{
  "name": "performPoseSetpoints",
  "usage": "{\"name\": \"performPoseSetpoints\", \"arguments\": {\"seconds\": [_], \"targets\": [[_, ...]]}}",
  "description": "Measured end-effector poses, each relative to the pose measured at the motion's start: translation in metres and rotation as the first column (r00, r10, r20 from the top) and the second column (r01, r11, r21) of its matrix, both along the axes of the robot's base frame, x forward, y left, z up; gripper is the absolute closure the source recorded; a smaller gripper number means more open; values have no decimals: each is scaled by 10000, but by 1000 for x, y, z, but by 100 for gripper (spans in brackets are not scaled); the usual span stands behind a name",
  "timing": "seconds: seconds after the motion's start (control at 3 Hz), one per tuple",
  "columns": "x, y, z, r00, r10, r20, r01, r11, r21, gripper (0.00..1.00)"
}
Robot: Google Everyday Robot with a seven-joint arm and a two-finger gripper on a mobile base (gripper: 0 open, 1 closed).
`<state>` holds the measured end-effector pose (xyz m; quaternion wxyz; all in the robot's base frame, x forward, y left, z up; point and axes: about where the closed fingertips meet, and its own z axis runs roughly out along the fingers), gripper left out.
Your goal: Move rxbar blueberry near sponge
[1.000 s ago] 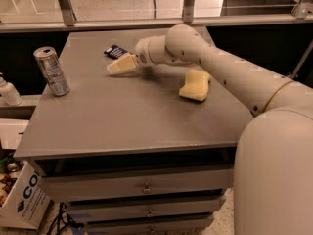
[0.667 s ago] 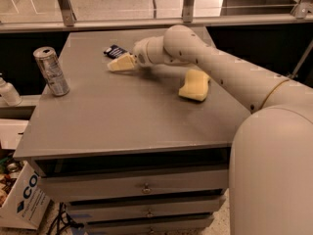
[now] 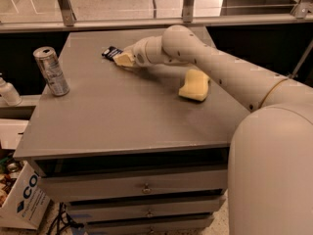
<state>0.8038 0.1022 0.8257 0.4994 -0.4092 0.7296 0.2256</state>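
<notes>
The rxbar blueberry [image 3: 111, 52], a small dark navy bar with white lettering, lies flat at the back of the grey table [image 3: 122, 116], left of centre. My gripper [image 3: 123, 59] is down at table level, right at the bar's near right end and covering part of it. The arm reaches in from the right. The pale yellow sponge [image 3: 194, 85] lies on the table to the right, just in front of the forearm and well apart from the bar.
A silver can [image 3: 51, 71] stands upright near the table's left edge. A white bottle [image 3: 8, 93] sits on a lower ledge at far left. Drawers are below the tabletop, and a cardboard box [image 3: 22, 199] is on the floor at lower left.
The gripper has edged a little farther back towards the bar and now overlaps its end. The bar has shifted slightly left; the sponge and can have not moved.
</notes>
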Motion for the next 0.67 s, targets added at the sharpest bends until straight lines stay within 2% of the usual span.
{"name": "performPoseSetpoints", "arguments": {"seconds": [0.33, 0.67], "targets": [[-1, -4, 10, 9999, -9, 169, 9, 10000, 16, 89], [-7, -8, 29, 9989, 202, 427, -207, 9997, 128, 100]]}}
